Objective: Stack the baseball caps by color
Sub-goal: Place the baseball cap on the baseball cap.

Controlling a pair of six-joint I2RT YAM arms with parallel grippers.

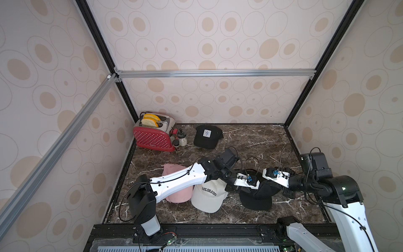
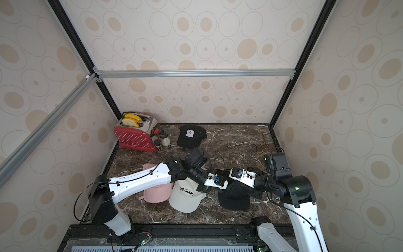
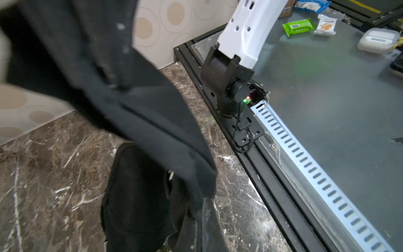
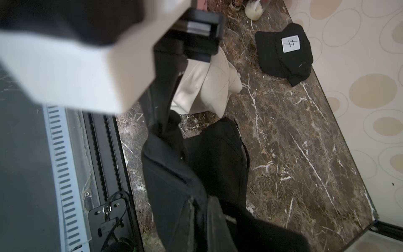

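Toward the front edge of the tabletop (image 1: 261, 139), right of centre, the left gripper (image 1: 257, 188) and right gripper (image 1: 266, 177) are both clamped on the upper black cap (image 3: 141, 109), above the lower black cap (image 3: 135, 196). COLORADO cap (image 1: 207, 200) and pink cap (image 1: 178, 196) lie alongside; patched cap (image 1: 207, 139) rests at the back edge.

both top views look down from high above the near edge toward the far wall (image 1: 207, 98), taking in the marble table (image 1: 250, 139). the left wrist view sits close behind the lifted black cap (image 3: 130, 109), facing the near right rail (image 3: 267, 174) and the right arm's base (image 3: 224, 87). the right wrist view, equally close, faces left, sharing the patched black cap (image 4: 285, 52) with both top views.
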